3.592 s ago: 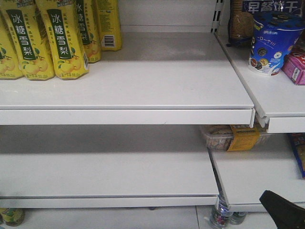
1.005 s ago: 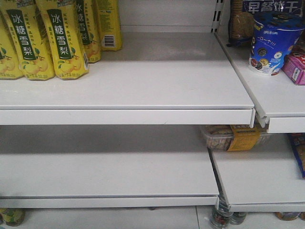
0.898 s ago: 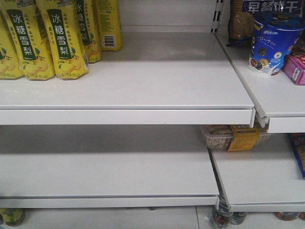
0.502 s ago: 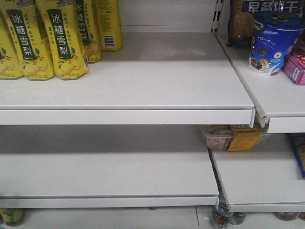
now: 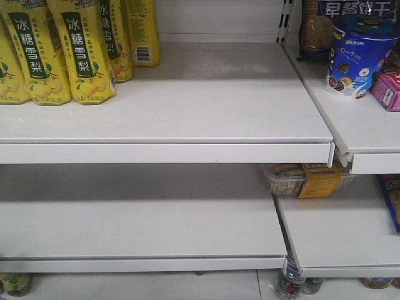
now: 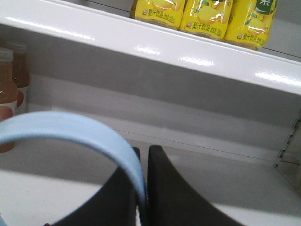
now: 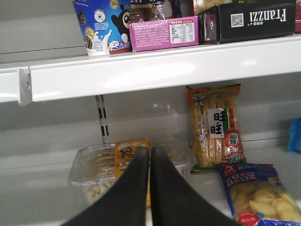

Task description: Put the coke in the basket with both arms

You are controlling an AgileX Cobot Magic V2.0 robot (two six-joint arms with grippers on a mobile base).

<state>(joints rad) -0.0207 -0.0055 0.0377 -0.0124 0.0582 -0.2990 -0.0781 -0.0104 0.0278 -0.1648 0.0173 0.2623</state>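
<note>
Five yellow pear-drink bottles (image 5: 81, 50) crowd the upper shelf's (image 5: 187, 112) left end in the front view, faced out retail-style. No coke, no arm here.

Left wrist view: the left gripper (image 6: 143, 188) is pinched on the basket's pale blue handle (image 6: 70, 134), I'd guess so that arm carries it. Three yellow bottle bottoms sit above, two orange-brown bottles (image 6: 7, 89) at left.

Right wrist view: the right gripper (image 7: 149, 183) has its fingers pressed together on nothing, aimed at one clear snack tub (image 7: 129, 162). One blue cup (image 7: 101, 26), one pink box (image 7: 162, 32), one black box (image 7: 247, 20) above. The coke isn't in any view, so fetching it still looks undone.
</note>
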